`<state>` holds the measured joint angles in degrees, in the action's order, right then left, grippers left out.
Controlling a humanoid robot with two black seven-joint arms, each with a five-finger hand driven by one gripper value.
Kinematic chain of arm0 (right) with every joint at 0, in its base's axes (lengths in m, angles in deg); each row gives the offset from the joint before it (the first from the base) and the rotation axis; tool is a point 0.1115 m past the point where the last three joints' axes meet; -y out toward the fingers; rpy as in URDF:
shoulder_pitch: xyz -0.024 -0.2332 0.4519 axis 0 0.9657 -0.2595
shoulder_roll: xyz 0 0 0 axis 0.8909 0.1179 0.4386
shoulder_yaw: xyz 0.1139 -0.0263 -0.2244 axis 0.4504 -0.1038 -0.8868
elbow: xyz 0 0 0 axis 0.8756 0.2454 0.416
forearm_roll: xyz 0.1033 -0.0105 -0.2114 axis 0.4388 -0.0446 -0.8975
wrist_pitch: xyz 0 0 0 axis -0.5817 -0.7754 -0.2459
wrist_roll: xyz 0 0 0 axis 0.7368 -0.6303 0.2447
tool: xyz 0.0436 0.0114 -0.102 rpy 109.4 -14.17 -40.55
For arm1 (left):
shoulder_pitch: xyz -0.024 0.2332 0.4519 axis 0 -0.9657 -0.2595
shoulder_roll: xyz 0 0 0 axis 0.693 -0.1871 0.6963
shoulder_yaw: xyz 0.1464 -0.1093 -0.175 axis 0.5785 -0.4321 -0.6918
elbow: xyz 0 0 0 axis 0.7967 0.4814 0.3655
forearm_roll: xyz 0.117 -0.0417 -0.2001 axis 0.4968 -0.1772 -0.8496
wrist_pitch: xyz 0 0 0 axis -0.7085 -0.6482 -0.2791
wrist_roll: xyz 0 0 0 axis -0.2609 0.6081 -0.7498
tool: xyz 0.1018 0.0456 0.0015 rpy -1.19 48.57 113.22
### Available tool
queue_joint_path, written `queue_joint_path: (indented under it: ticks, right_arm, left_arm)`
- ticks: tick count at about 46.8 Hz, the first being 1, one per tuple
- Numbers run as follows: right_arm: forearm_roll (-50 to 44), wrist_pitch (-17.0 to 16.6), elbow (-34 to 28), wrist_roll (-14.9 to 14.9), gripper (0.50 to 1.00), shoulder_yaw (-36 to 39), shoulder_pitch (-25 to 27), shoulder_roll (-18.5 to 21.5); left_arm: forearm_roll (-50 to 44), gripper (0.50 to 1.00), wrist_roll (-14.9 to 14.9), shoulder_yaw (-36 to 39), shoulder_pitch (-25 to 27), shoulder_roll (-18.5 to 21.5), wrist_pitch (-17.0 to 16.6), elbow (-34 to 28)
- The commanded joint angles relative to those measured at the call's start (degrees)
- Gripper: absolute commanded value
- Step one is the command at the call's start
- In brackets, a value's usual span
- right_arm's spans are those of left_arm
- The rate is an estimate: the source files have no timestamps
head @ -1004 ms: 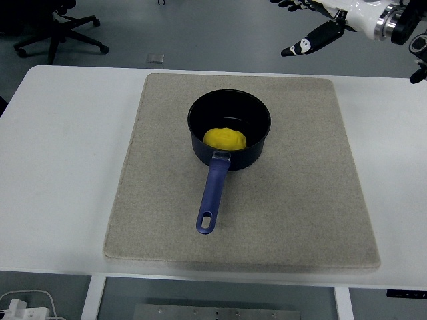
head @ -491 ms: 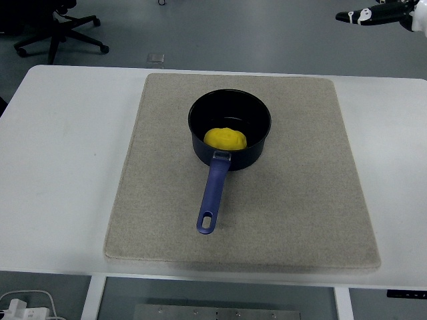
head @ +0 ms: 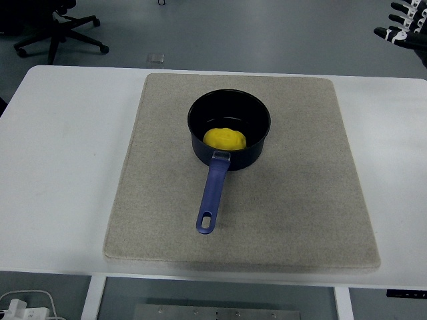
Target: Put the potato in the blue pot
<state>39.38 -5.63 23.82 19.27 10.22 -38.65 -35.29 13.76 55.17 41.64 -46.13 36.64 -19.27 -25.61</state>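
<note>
One smooth yellow potato (head: 225, 139) lies inside the blue pot (head: 200, 148); right hand (head: 405, 23) empty, fingers spread.

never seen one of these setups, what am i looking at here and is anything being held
This is one picture from a camera high on a humanoid robot, looking forward and down over its white table. The near edge of the table runs along the bottom.

On the table lies a grey mat. On the mat stands a blue pot with its long handle pointing towards the camera. A yellow potato sits inside the pot, so the job looks done.

The robot has hands with five fingers instead of grippers. Only the right hand shows, at the top right corner beyond the table, fingers spread and holding nothing. The left hand is out of view, so nothing is being held here.

Past the table you see grey floor and an office chair at the top left.
</note>
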Motion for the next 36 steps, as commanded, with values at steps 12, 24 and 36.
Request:
queue_joint_path:
  ticks: [12, 24, 36]
  right_arm:
    - [7.1, 3.3, -0.4, 0.0, 0.93, 0.1, 4.8, 3.9]
    - [7.1, 4.8, -0.4, 0.0, 0.93, 0.1, 5.9, 8.0]
    - [6.4, 5.0, 0.0, 0.0, 0.93, 0.1, 6.2, 9.0]
  left_arm:
    - [0.0, 0.994, 0.0, 0.0, 0.0, 0.0, 0.0, 0.0]
    - [0.0, 0.994, 0.0, 0.0, 0.0, 0.0, 0.0, 0.0]
    - [0.0, 0.994, 0.0, 0.0, 0.0, 0.0, 0.0, 0.0]
